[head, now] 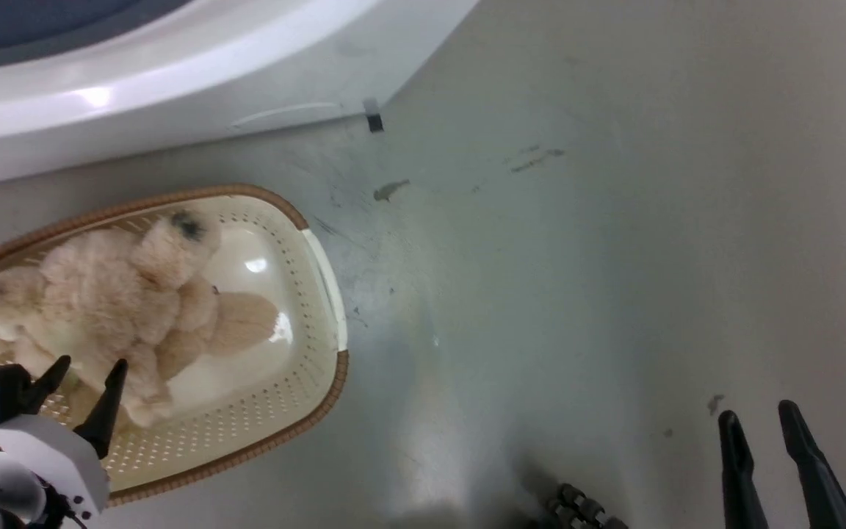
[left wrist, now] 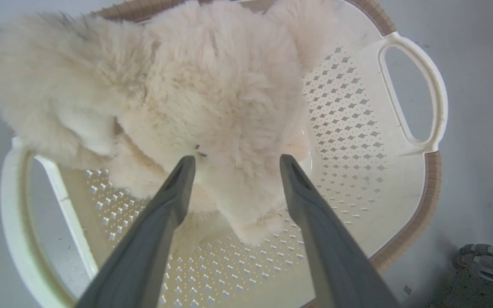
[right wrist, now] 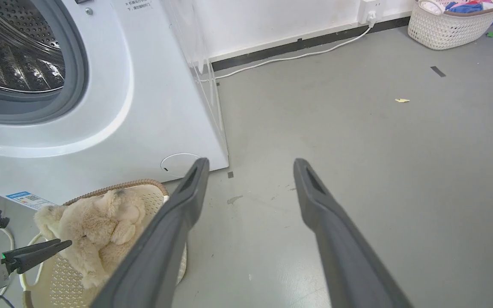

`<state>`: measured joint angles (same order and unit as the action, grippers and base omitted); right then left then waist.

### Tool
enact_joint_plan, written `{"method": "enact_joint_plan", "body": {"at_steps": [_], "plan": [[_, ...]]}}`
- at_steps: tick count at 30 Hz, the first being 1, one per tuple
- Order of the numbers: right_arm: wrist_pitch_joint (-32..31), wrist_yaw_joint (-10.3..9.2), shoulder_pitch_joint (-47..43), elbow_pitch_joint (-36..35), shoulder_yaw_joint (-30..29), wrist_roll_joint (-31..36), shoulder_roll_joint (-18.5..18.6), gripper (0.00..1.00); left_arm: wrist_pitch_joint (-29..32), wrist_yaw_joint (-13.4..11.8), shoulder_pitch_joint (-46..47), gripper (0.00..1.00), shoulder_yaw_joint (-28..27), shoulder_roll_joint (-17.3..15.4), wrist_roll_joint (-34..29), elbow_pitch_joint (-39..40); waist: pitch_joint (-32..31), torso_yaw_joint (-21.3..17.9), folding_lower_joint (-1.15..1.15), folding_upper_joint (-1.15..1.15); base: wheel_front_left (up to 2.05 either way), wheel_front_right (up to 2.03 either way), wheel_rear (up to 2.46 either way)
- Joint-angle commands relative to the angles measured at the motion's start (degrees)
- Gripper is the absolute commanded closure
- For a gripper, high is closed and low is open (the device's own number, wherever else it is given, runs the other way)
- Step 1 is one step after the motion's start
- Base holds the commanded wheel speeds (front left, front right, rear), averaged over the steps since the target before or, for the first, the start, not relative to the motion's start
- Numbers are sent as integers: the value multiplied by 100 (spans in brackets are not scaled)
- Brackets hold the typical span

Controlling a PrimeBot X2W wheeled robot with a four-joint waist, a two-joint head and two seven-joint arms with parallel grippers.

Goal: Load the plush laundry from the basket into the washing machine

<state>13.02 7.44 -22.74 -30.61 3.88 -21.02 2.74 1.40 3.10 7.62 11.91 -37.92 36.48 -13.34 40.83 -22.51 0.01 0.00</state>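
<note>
Small print [right wrist: 138,4] on washing machine [right wrist: 152,107], blue sticker [right wrist: 29,199]; neither legible

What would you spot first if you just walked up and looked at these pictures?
A fluffy cream plush toy lies in the basket on the floor, with the left gripper open just over it. Next to the basket stands the big white washer, and you can see its shiny steel drum.

Grey scuffed floor [head: 614,294], cream basket [head: 305,367] standing beside the washing machine [right wrist: 144,107] base, white cable [right wrist: 306,54] along the wall [right wrist: 293,17], wicker hamper [right wrist: 443,34], yellow scrap [right wrist: 402,100].
</note>
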Motion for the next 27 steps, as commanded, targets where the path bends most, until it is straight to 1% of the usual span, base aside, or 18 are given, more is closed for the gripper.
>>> {"method": "enact_joint_plan", "body": {"at_steps": [1,7,13,21,27], "plan": [[69,4,-18,-135,78,72,12,0,-7,-51,38,0,-5,-157,145,22,220,-125,-1,0,0,0,0],[129,4,28,-309,314,272,13,0,-16,-102,69,0,-34,-345,370,56,498,-224,-1,0,0,0,0],[197,5,-17,-550,509,253,14,0,-28,-214,115,0,-141,-616,643,84,856,-387,-1,0,0,0,0],[197,5,-77,-572,610,267,14,0,79,-380,83,0,-353,-646,883,330,996,-496,-1,0,0,0,0],[197,5,-188,-591,590,215,14,0,227,-415,-7,0,-305,-667,936,480,1026,-532,-1,0,0,0,0]]}}
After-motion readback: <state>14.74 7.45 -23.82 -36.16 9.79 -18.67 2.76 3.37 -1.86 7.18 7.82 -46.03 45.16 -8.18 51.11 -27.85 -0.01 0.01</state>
